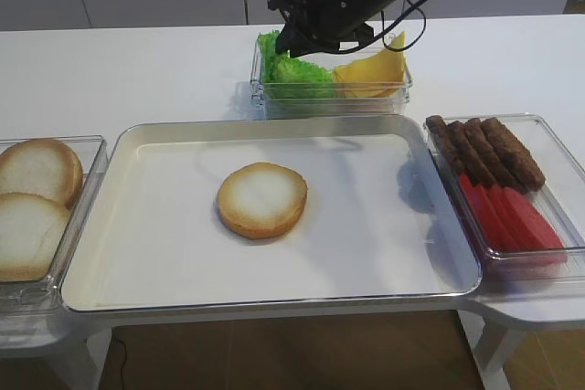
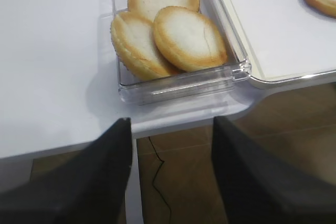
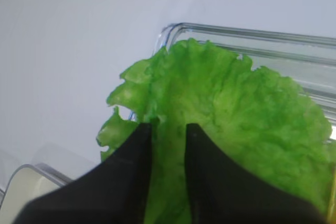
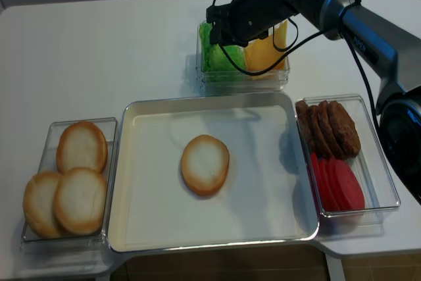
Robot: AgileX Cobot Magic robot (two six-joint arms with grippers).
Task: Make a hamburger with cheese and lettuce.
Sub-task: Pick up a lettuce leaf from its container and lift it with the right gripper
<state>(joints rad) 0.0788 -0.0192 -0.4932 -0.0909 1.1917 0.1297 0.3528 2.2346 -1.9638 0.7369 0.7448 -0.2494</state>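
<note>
One bun half of the hamburger (image 1: 262,199) (image 4: 205,164) lies cut face up in the middle of the white tray (image 1: 137,253). The lettuce (image 1: 297,75) (image 3: 236,108) and the yellow cheese (image 1: 375,70) (image 4: 263,54) stand in a clear box (image 1: 329,105) behind the tray. My right gripper (image 1: 291,43) (image 3: 168,127) has reached down into the box's left side, and its two black fingers are closed to a narrow gap on a ruffled fold of lettuce. My left gripper (image 2: 170,121) hangs open and empty over the table's near left edge, and is out of both exterior views.
A clear box of spare bun halves (image 1: 37,216) (image 2: 168,35) sits left of the tray. Right of it, another box holds brown patties (image 1: 484,148) and red slices (image 1: 512,216). The right arm's cables (image 1: 402,20) loop above the cheese.
</note>
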